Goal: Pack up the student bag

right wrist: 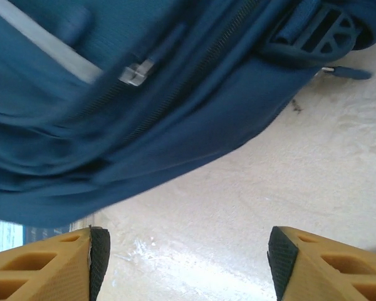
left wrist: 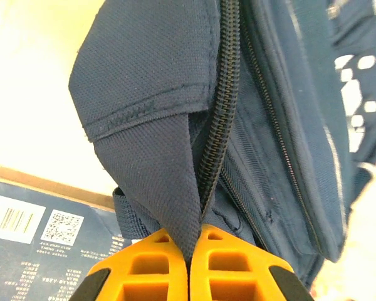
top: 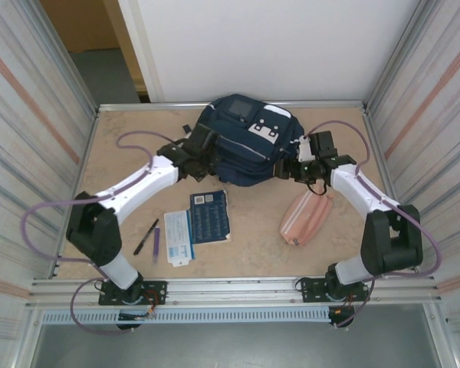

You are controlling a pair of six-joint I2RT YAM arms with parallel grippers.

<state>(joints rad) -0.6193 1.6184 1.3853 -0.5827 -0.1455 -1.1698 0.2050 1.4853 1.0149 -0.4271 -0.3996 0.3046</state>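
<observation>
Pride of place goes to the student bag (top: 241,146), which we find lying at the far middle of the table (top: 130,146), its white patches facing up. At its left end the left gripper (left wrist: 189,254) is pinched tight on a pointed flap of the bag's navy fabric, just beside the zipper (left wrist: 222,113) (the orange jaws meet with only the cloth between them). At the bag's right end we see the right gripper (right wrist: 188,260) with its jaws spread wide and nothing in them, bare table beneath and the bag's underside just beyond the fingertips. Nearer the arms, a pink pouch (top: 307,217) lies to the right, and a dark blue booklet (top: 209,216), a white card (top: 179,238) and a black pen (top: 146,236) lie to the left.
</observation>
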